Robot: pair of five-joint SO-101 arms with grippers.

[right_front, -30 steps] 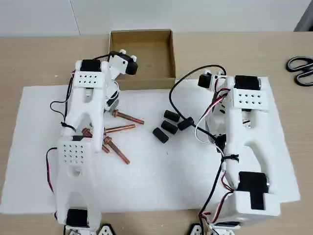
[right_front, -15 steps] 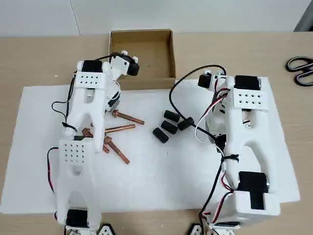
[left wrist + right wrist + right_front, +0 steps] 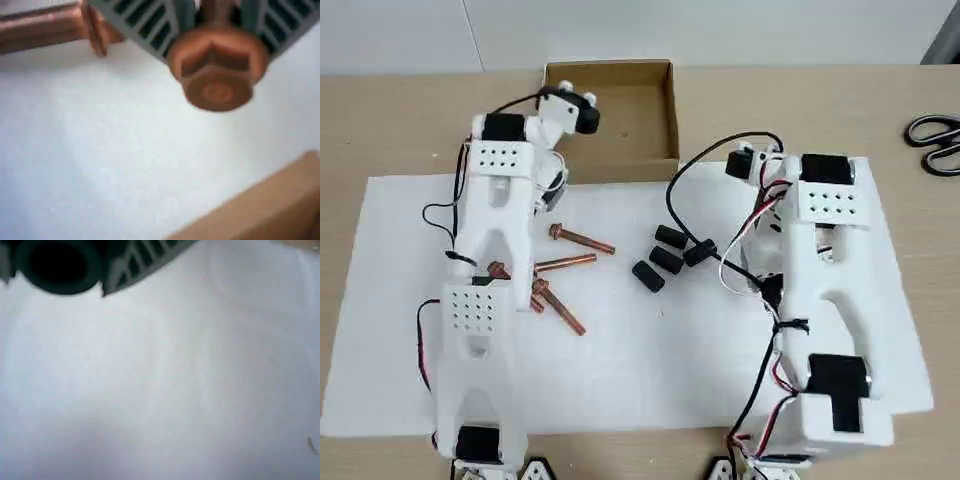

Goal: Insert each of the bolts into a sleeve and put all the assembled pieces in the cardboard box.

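The left gripper (image 3: 215,15) is clamping a bolt (image 3: 216,75) beside the cardboard box (image 3: 610,66) while the right gripper (image 3: 61,276) is clamping a sleeve (image 3: 59,260) over the white sheet (image 3: 650,370), so their axes are needing careful alignment before any push.

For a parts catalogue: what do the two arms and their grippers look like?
The left arm and right arm are white plastic shells with grids of small holes and black motors at the joints. Black and red cables trail along the left, black, red and white along the right. The fingers are grey, ribbed.
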